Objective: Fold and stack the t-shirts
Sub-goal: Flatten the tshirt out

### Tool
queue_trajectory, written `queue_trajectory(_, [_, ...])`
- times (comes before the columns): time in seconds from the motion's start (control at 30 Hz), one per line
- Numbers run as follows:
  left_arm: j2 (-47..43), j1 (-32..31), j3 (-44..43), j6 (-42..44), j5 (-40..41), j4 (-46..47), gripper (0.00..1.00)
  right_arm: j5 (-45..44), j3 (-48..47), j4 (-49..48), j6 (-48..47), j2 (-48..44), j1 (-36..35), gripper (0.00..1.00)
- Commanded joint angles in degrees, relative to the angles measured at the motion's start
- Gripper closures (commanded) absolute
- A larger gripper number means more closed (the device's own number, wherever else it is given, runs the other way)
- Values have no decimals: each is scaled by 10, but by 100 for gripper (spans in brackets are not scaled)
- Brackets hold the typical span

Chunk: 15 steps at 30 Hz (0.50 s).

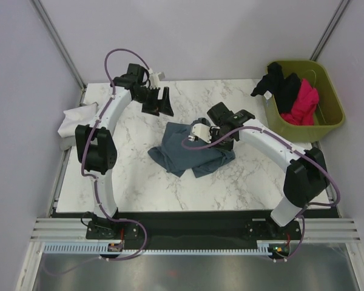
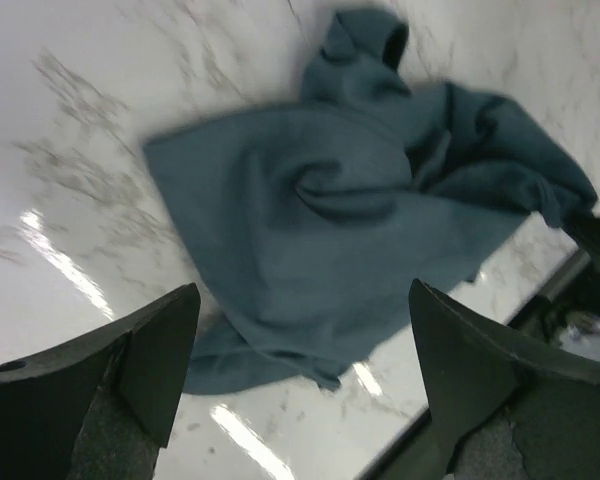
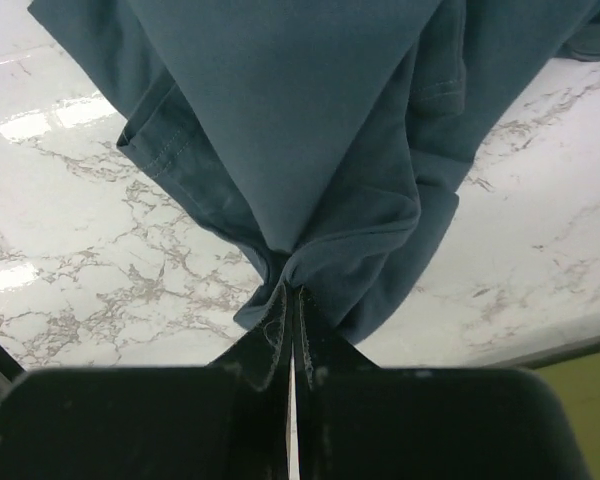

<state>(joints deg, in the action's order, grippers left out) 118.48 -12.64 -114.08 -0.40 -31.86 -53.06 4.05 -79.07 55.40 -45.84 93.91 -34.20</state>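
Right jaws tight on the blue-grey t-shirt (image 3: 310, 120); left jaws wide apart, tilted toward it.

No text, brand, number or sign is legible in any view. A small white tag (image 1: 266, 95) hangs from the black shirt (image 1: 285, 85) draped over the rim of the bin (image 1: 332, 103), at 2 o'clock on the table (image 1: 139, 182). It may carry print, but is too small to read.
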Motion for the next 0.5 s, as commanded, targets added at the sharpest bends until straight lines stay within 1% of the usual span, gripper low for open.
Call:
queue_trajectory(0.0, [-10,-5,81,-41,-110,-23,9,9,-26,-6,11,19,8,100])
queue_trajectory(0.07, [10,-12,100,-43,-139,-18,12,16,-38,-5,17,36,16,100])
queue_trajectory(0.13, [29,-19,91,-42,-153,-16,17,21,-52,-4,19,46,25,100])
queue_trajectory(0.17, [52,-27,71,-40,-153,-16,22,22,-55,-2,19,50,28,100])
queue_trajectory(0.27, [100,-33,26,-41,-133,-18,23,25,-59,-2,19,51,36,100])
queue_trajectory(0.37, [134,-31,-7,-32,-86,-20,23,26,-58,-2,21,48,42,100])
queue_trajectory(0.47, [144,-20,-18,-27,-58,-21,24,27,-57,-1,24,44,44,100])
